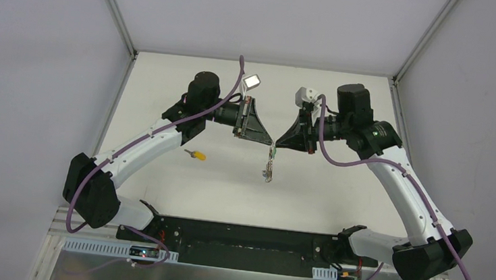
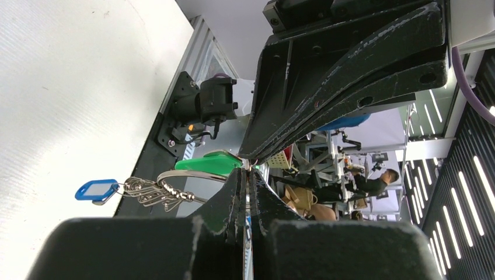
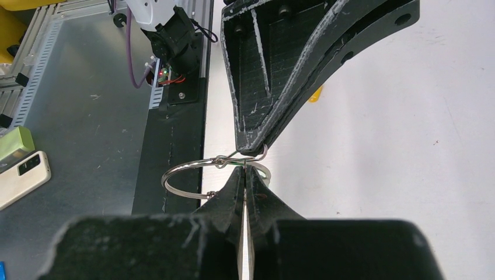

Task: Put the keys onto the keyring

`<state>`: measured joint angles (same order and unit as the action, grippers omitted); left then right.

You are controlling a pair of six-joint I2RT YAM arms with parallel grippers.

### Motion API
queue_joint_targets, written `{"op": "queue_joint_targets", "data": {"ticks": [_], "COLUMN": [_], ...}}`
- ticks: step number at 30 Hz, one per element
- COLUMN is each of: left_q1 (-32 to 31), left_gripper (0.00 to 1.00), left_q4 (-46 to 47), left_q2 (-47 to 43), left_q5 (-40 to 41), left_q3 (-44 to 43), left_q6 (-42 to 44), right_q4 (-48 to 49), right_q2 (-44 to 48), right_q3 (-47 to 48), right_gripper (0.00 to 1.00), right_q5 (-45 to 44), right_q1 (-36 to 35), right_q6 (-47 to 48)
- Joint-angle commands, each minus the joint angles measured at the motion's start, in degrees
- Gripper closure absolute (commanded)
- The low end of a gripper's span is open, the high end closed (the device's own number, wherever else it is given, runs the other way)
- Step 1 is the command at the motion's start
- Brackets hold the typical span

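My two grippers meet tip to tip above the table's middle. My left gripper (image 1: pixel 270 142) is shut on the silver keyring. My right gripper (image 1: pixel 277 144) is shut on the green-headed key. The ring (image 2: pixel 185 174) hangs beside the green key. Its fan of silver keys (image 2: pixel 153 191) (image 1: pixel 269 167) and blue-headed key (image 2: pixel 96 189) dangle below the grippers. The yellow-orange-headed key (image 1: pixel 196 154) lies on the table to the left, and also shows in the right wrist view (image 3: pixel 316 93).
The white table (image 1: pixel 335 195) has a black base plate (image 1: pixel 243 238) at its near edge, carrying both arm bases. White walls and metal frame posts close in the back and sides. A phone (image 3: pixel 20 178) lies on the metal shelf beyond the near edge.
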<state>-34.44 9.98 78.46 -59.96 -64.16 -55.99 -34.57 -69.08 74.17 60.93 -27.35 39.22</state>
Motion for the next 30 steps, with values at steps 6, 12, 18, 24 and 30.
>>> {"op": "queue_joint_targets", "data": {"ticks": [6, 12, 18, 24, 30], "left_q1": [-0.6, -0.8, -0.9, -1.1, -1.2], "left_gripper": [1.00, 1.00, 1.00, 1.00, 1.00], "left_q4": [1.9, 1.8, 1.7, 1.7, 1.5], "left_q2": [0.3, 0.2, 0.2, 0.3, 0.4], "left_q5": [0.0, 0.0, -0.2, -0.3, -0.4], "left_q3": [-0.1, 0.1, 0.1, 0.1, -0.1], "left_q6": [1.0, 1.1, 1.2, 1.4, 1.5], "right_q4": [3.0, 3.7, 4.2, 4.9, 5.4], "right_q2": [-0.1, -0.2, -0.2, -0.3, -0.4], "right_q3": [0.9, 1.0, 1.0, 1.0, 1.0], "right_gripper": [1.00, 1.00, 1.00, 1.00, 1.00], "right_q5": [2.5, 2.1, 1.3, 0.3, -0.2], "right_q1": [-1.2, -1.2, -1.3, -1.2, -1.5], "right_q6": [-0.7, -1.5, -2.1, -2.9, -3.4]}}
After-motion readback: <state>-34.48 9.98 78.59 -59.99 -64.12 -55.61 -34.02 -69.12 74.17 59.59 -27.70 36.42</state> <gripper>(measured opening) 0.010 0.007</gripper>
